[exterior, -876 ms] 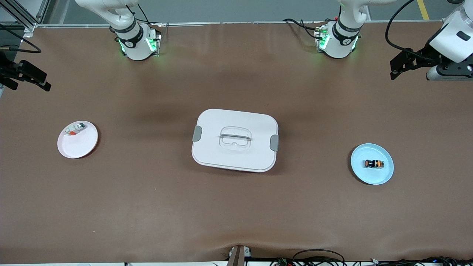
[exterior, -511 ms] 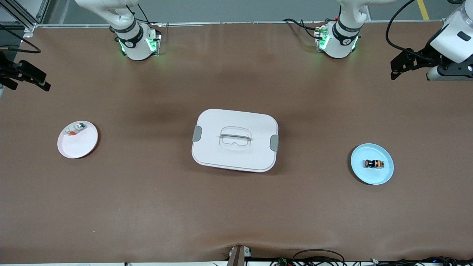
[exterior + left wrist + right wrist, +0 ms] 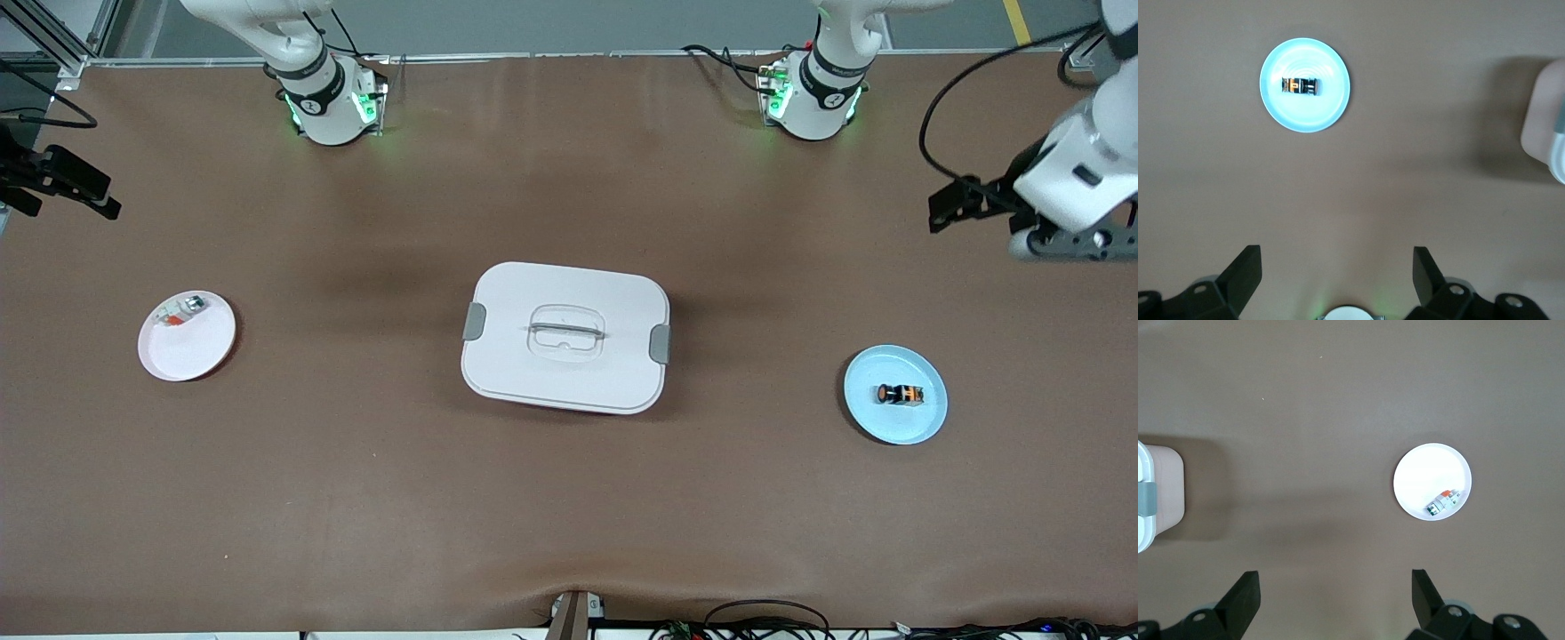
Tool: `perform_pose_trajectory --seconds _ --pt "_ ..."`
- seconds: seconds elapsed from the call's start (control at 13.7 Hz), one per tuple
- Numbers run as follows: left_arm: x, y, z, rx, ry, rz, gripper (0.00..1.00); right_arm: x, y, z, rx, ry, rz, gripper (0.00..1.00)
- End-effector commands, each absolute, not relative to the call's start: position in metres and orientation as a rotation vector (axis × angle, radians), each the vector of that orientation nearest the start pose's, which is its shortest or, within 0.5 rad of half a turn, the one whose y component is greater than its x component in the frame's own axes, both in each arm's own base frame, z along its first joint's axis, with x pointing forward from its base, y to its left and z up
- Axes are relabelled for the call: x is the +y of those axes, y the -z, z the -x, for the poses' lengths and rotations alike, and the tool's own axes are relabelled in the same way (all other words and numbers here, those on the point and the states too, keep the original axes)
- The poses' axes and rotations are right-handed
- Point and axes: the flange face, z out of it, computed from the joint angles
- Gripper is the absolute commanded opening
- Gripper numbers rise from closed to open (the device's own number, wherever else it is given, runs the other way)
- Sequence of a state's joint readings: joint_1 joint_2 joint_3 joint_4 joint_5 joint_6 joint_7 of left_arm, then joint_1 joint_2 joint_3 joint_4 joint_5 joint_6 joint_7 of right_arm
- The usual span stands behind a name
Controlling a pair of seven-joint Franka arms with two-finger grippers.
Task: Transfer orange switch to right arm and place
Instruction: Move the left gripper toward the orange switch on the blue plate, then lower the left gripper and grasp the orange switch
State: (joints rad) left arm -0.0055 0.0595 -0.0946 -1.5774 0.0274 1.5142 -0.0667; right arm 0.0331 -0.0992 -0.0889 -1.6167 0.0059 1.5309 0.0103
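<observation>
The orange switch (image 3: 900, 394) lies on its side on a light blue plate (image 3: 896, 425) toward the left arm's end of the table. In the left wrist view the switch (image 3: 1300, 86) on its plate (image 3: 1305, 115) lies well ahead of my left gripper (image 3: 1338, 265), which is open and empty. In the front view my left gripper (image 3: 1067, 242) hangs high over bare table, apart from the plate. My right gripper (image 3: 1335, 585) is open and empty; in the front view it (image 3: 27, 182) waits at the right arm's end, partly cut off.
A white lidded box (image 3: 565, 373) with grey latches stands mid-table; it shows in both wrist views (image 3: 1545, 127) (image 3: 1158, 487). A white plate (image 3: 191, 354) holding a small white-and-silver part (image 3: 180, 311) sits toward the right arm's end, also in the right wrist view (image 3: 1425, 477).
My left gripper has shifted over the table toward the blue plate, still open. The right arm, switch and plates have not moved.
</observation>
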Motion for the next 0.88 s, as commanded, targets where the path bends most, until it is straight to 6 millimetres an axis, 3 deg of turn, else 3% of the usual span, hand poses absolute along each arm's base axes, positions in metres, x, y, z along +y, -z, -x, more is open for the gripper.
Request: perform_pose_trajectory --seconds 0.0,0.58,0.8 --pt "-0.041 -0.541 -0.586 0.06 -0.164 3.094 1.0 -0.036 -0.655 -0.514 0.094 0.026 3.14 1.0" --pt "-0.007 -0.375 -0.631 0.056 -0.021 3.063 1.0 -0.041 -0.654 -0.513 0.111 0.014 3.137 1.0" --pt "0.02 -0.329 -0.64 0.088 0.0 3.076 1.0 -0.04 -0.654 -0.513 0.108 0.014 3.138 1.0"
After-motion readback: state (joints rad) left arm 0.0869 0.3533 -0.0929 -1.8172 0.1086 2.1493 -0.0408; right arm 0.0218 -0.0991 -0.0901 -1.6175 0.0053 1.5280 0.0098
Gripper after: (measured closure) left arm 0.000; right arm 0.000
